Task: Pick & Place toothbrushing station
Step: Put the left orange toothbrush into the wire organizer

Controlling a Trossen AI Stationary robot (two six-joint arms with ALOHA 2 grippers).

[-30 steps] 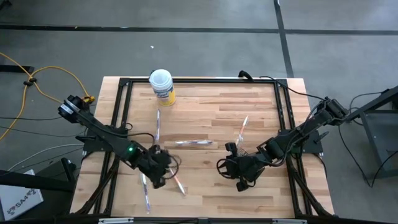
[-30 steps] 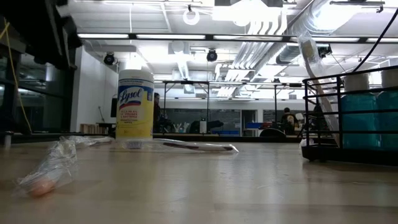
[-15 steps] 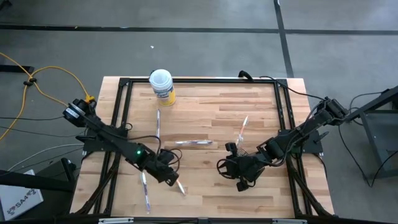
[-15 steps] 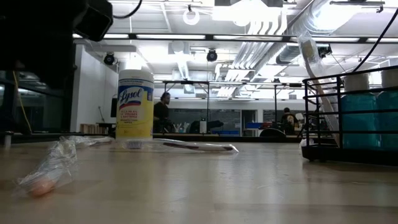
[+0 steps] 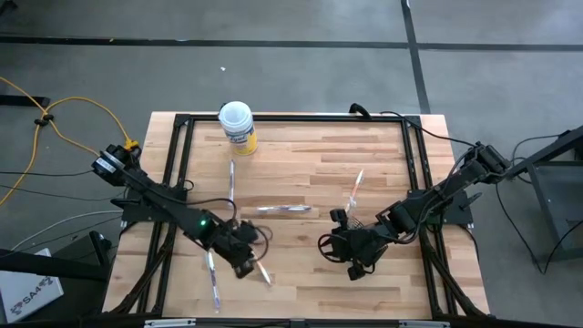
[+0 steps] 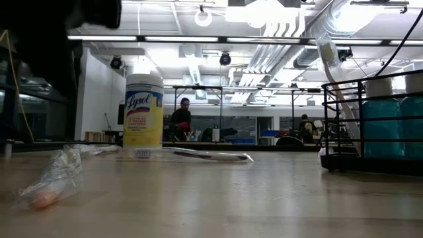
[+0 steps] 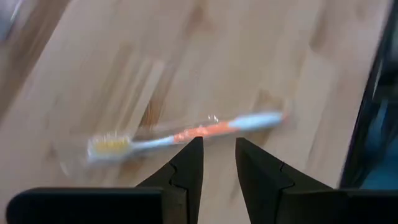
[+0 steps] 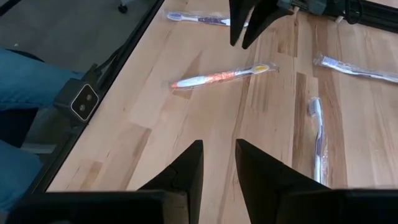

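Observation:
The black block-shaped toothbrushing station does not show clearly in any view. My left gripper [image 5: 248, 265] hangs over the front-left of the table. Its fingers are nearly together, with nothing between them [image 7: 219, 146]. Just past its tips lies an orange-handled toothbrush in a clear wrapper [image 7: 199, 132], which also shows in the high view [image 5: 262, 271] and the right wrist view [image 8: 221, 78]. My right gripper [image 5: 325, 246] waits high at the front centre-right, pointing toward the left arm, fingers close together and empty [image 8: 219, 149].
A white-lidded yellow Lysol canister [image 5: 237, 125] [image 6: 143, 116] stands at the back left. Wrapped toothbrushes lie scattered on the wood [image 5: 231, 182] [image 5: 284, 209] [image 5: 355, 187] [image 5: 213, 284]. A black wire rack with blue bottles [image 6: 370, 119] is at the right. A person's blue trouser leg [image 8: 25, 74] is beside the table.
My left gripper has moved down a little, ending over the orange toothbrush. The right arm has not moved. A person in the room behind walked right.

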